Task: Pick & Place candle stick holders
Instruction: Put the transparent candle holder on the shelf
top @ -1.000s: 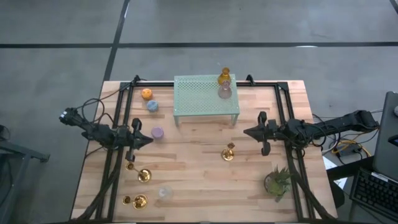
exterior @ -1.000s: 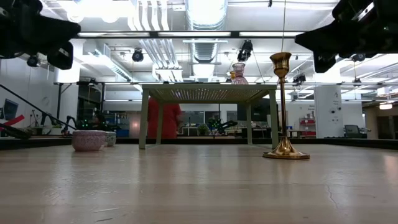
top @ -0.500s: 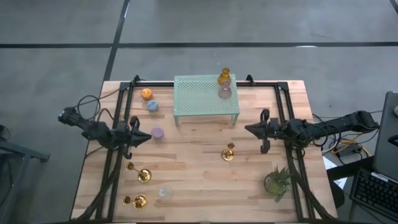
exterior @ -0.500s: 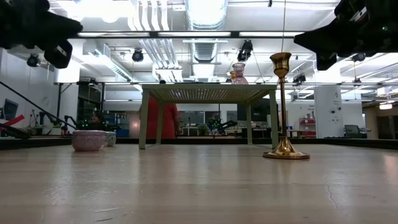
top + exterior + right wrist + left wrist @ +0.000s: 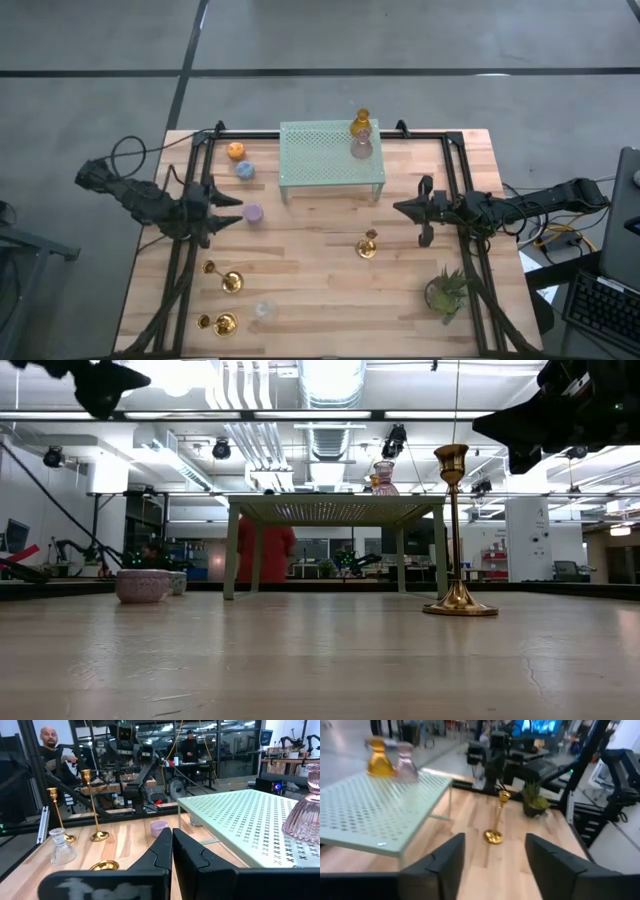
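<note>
On the wooden counter (image 5: 320,290), seen from above, we find the pale green mesh rack (image 5: 331,156) at twelve o'clock, carrying an amber holder (image 5: 360,125) and a pink holder (image 5: 361,146) at its one o'clock corner, the two just beside each other. At ten o'clock of the counter we see an orange cup (image 5: 236,151) and a blue cup (image 5: 245,170), with a purple cup (image 5: 254,212) nearer the centre, at nine o'clock. One gold stemmed holder (image 5: 368,244) stands upright near the middle, slightly toward four o'clock. Two more gold stemmed holders (image 5: 226,279) (image 5: 220,323) and a clear cup (image 5: 265,310) sit at seven o'clock. A small green potted plant (image 5: 446,291) occupies five o'clock.

We place the left gripper (image 5: 232,207) at nine o'clock, raised above the counter just beside the purple cup; its own wrist view shows the fingers (image 5: 440,862) spread apart with nothing between them. We place the right gripper (image 5: 403,211) at three o'clock, well apart from every holder; its wrist view shows the fingers (image 5: 162,851) pressed together on nothing.

From counter height, we see the central gold stemmed holder standing upright to the right of the rack, and a person in red (image 5: 264,548) in the room behind.
</note>
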